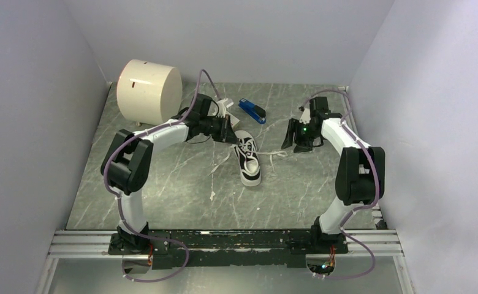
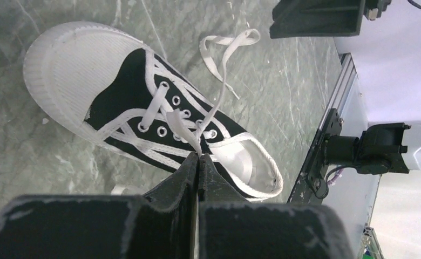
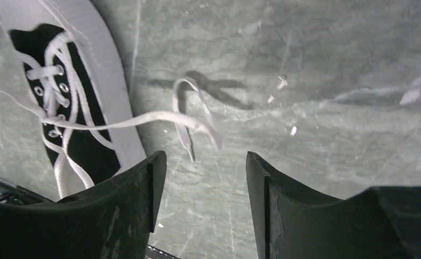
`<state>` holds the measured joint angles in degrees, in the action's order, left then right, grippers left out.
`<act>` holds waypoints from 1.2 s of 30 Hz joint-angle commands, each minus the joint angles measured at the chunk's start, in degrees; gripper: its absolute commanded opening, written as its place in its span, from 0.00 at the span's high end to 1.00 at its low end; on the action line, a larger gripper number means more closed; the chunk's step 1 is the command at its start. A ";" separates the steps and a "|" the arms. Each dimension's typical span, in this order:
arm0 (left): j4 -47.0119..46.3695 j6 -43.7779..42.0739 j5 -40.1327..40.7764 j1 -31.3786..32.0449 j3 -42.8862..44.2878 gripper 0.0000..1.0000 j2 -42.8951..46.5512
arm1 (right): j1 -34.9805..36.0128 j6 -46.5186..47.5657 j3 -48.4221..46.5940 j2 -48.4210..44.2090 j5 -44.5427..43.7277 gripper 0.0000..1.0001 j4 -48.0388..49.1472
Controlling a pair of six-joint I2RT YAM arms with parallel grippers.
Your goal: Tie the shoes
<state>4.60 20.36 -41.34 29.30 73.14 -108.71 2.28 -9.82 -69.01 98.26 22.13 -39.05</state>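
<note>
The black-and-white sneaker (image 1: 247,160) lies on the table, heel toward the near edge. My left gripper (image 1: 230,132) is just above its left side, shut on one white lace (image 2: 184,129) that rises from the top eyelets into the closed jaws (image 2: 199,157). The other lace (image 1: 274,153) trails right onto the table and ends in a loop (image 3: 189,116). My right gripper (image 1: 292,141) hovers open and empty right of the shoe, fingertips (image 3: 204,159) just short of that loop. The sneaker also shows in the left wrist view (image 2: 116,86) and the right wrist view (image 3: 84,148).
A blue stapler (image 1: 252,111) and a small white box (image 1: 225,105) lie behind the shoe. A large cream cylinder (image 1: 149,90) stands at the back left. Grey walls close in both sides. The aluminium rail (image 1: 224,242) runs along the near edge.
</note>
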 commanded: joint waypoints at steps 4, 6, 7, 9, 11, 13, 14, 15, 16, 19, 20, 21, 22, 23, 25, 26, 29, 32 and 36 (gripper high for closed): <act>-0.77 0.54 -1.55 -0.12 1.42 0.95 -1.07 | 5.24 -6.76 6.95 -4.21 -10.41 0.41 -0.05; -0.93 1.43 -1.65 -0.12 0.96 0.95 -0.92 | 7.88 -8.37 8.34 -5.21 -12.34 0.43 1.43; -1.08 1.84 -1.77 -0.12 0.70 0.95 -0.90 | 9.42 -8.72 8.85 -4.92 -12.60 0.44 2.31; -1.42 2.43 -2.25 -0.12 0.49 0.95 -1.00 | 12.36 -9.30 8.93 -3.30 -14.97 0.45 3.05; -0.90 2.35 -2.59 -0.12 0.90 0.95 -1.29 | 13.96 -9.45 9.06 -1.80 -17.19 0.46 4.45; -0.08 2.13 -2.60 -0.12 1.23 0.95 -1.42 | 14.86 -8.94 9.35 -0.97 -17.55 0.47 6.92; -0.37 2.47 -2.75 -0.12 1.02 0.95 -1.29 | 15.42 -8.63 9.04 -0.36 -17.68 0.48 7.76; -0.98 2.96 -2.88 -0.16 0.73 0.95 -1.14 | 16.17 -8.15 8.55 0.42 -17.88 0.48 8.41; -1.67 3.51 -3.13 -0.13 0.26 0.95 -1.03 | 17.15 -7.40 7.72 1.43 -18.91 0.48 8.83; -3.18 5.07 -3.90 -0.12 -0.51 0.95 -0.89 | 19.69 -6.34 6.04 4.68 -22.71 0.51 9.35; -3.67 5.53 -3.97 -0.12 -0.62 0.95 -0.77 | 20.08 -6.53 6.15 5.08 -23.63 0.53 9.87; -4.08 6.05 -4.14 -0.12 -0.88 0.95 -0.68 | 20.12 -7.05 6.60 5.13 -24.14 0.57 10.21; -4.15 6.40 -4.11 -0.12 -1.05 0.95 -0.56 | 20.21 -7.60 7.20 4.92 -25.05 0.63 10.33; -5.50 6.70 -4.13 -0.12 -1.10 0.95 -0.47 | 20.18 -8.42 7.94 4.39 -26.19 0.68 10.31; -6.68 7.05 -4.36 -0.12 -1.05 0.95 -0.52 | 19.85 -8.88 9.87 2.69 -28.30 0.82 10.50; -6.94 7.06 -4.47 -0.12 -0.99 0.95 -0.73 | 19.55 -9.04 10.69 1.67 -29.14 0.90 10.56; -7.97 6.78 -4.71 -0.12 -0.92 0.94 -0.94 | 14.90 -9.34 11.90 -2.70 -26.45 1.00 9.42; -10.88 6.56 -4.82 -0.12 -2.29 0.94 -0.48 | 4.57 -9.00 11.93 -7.98 -10.55 1.00 10.52; -23.81 8.79 -5.50 0.05 -8.40 0.94 1.34 | 0.09 -9.24 4.71 -4.46 13.30 1.00 12.95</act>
<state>-6.13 27.38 -44.62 29.21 69.73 -109.38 4.62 -18.59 -57.78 92.23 11.94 -29.36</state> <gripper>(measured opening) 0.062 0.008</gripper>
